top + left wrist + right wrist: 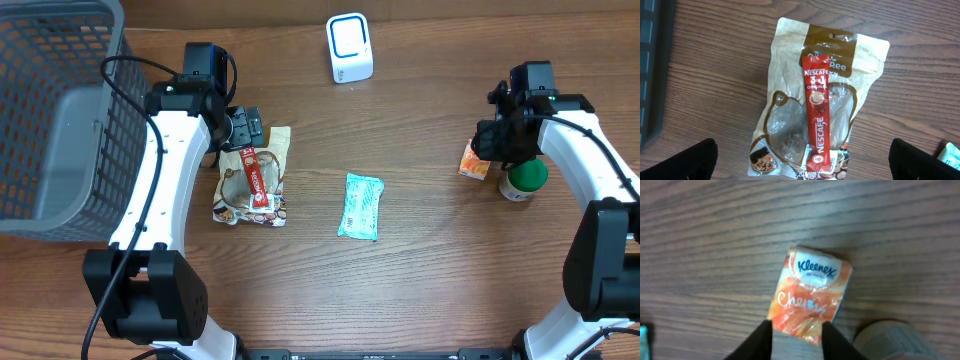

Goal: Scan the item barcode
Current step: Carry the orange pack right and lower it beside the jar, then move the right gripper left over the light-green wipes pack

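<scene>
From overhead, a white scanner [349, 47] stands near the middle of the bench's far edge, its window facing up so a barcode can be shown to it. A grey basket [60, 110] sits at the left edge, likely to take what has been scanned. The goods are set out across the bench: a nut pouch with a coffee sachet on it left of the middle, a teal packet [360, 205] at the middle, and toward the right edge an orange tissue pack [474, 162] just beside a green-capped bottle [524, 180]. The left tool [245, 130] hangs over the far end of the pouch; the right tool [497, 145] hangs over the tissue pack. In the left wrist view, the left tool [801, 150] gapes fully wide and holds nothing, its fingers [682, 160] clear on either side of the pouch, on which a red sachet [817, 115] lies lengthwise. In the right wrist view, the right tool [797, 330] has its fingers [757, 342] partly apart, straddling the near end of the tissue pack, which rests face up on the bench. That spread suits the pack's narrow width; no grip shows yet, and whether the fingers touch the pack is unclear.
</scene>
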